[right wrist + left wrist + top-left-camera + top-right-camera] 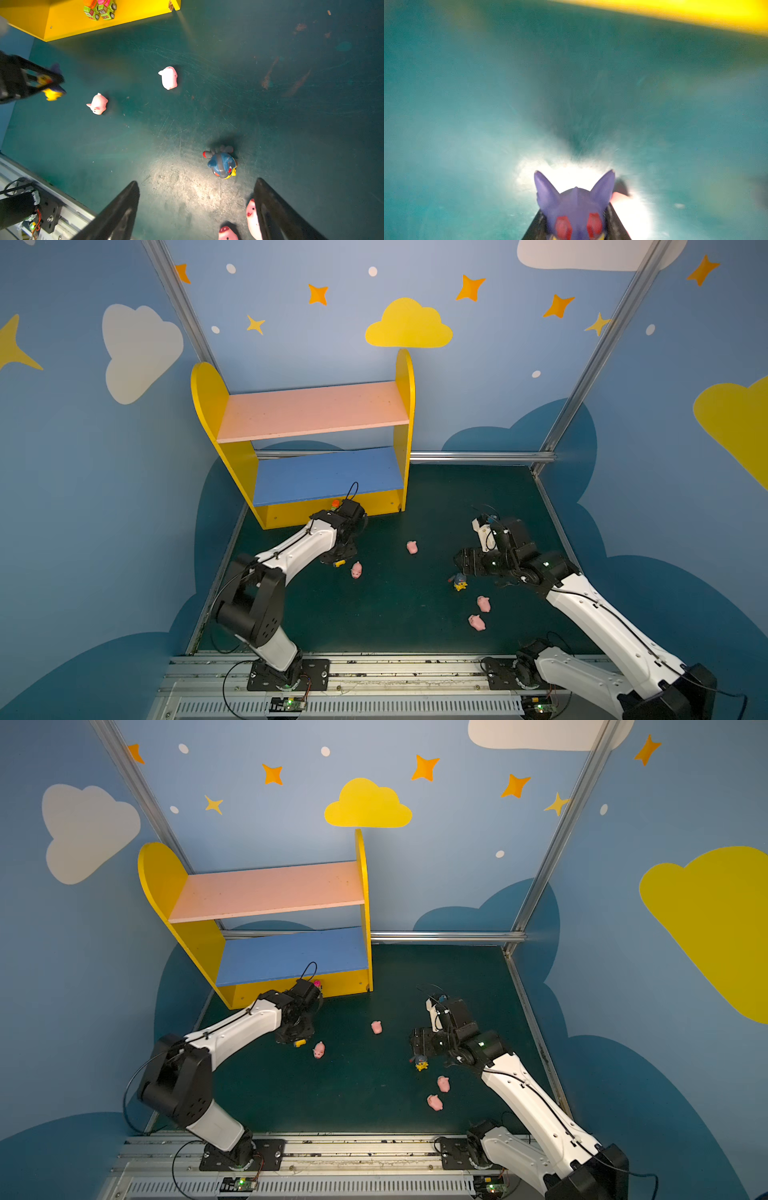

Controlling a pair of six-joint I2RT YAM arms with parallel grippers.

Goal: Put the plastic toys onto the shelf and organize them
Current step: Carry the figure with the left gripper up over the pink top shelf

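- The left jaws are clenched on the small yellow plastic figurine in a purple eared hood (575, 207), low over the dark green counter (415, 497)
- The yellow-sided 2-tier shelf (291, 516) stands just beyond them, its blue lower board (324, 477) above and behind, so I judge a lift, then a forward reach
- The left arm is nearer it; the right jaws gape empty, a blue-hooded yellow figurine (222, 164) just ahead of them
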